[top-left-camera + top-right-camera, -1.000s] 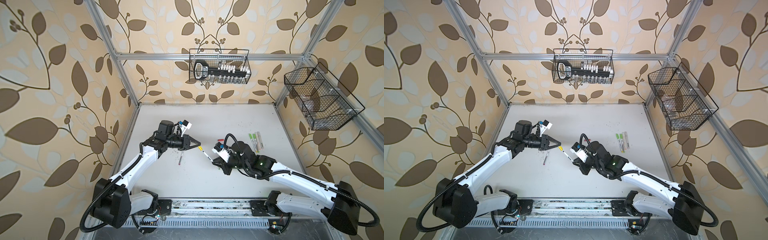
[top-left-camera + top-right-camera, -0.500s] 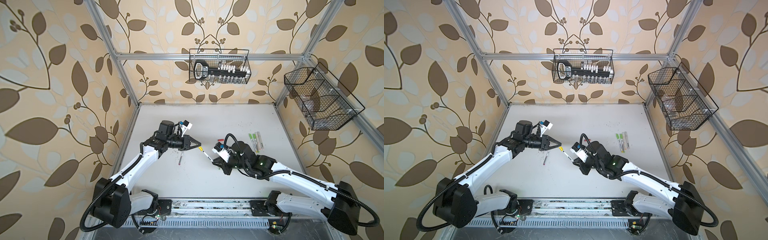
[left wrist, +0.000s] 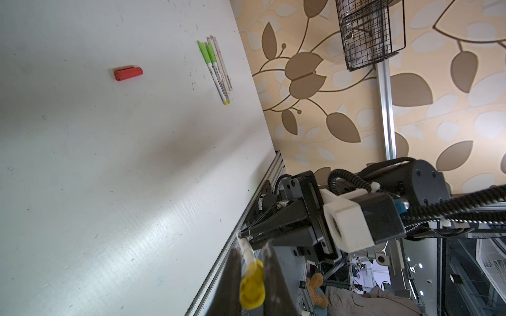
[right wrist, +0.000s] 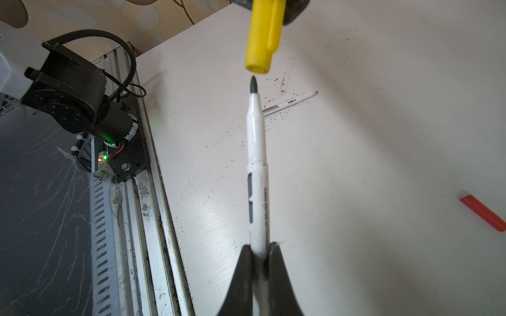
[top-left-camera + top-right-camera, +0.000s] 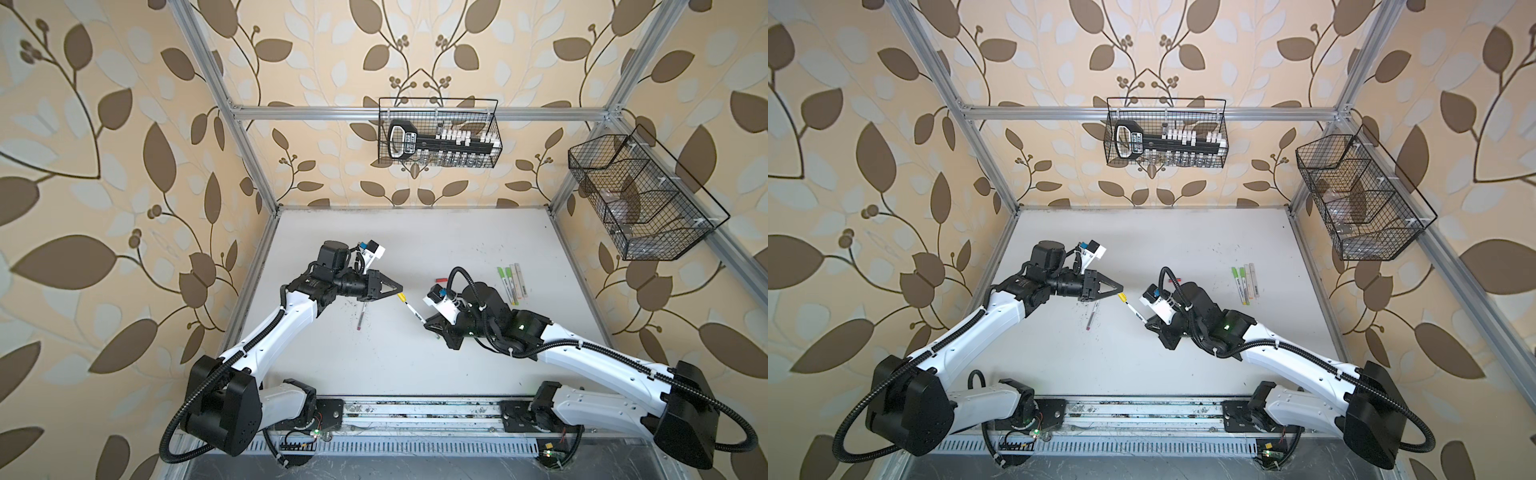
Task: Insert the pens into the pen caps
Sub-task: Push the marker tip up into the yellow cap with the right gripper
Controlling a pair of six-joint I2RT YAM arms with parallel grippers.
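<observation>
Above the surface (image 5: 415, 249), the left gripper (image 5: 400, 291) clamps the yellow cap (image 5: 402, 296); at its five o'clock the right gripper (image 5: 426, 325) grips a white pen (image 5: 412, 309), tip just short of the cap's mouth.

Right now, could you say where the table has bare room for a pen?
Bare: table's far strip by the back wall, and the near stretch before the front rail. Crowded: around left gripper, right gripper, loose pen, red cap, capped pens.
</observation>
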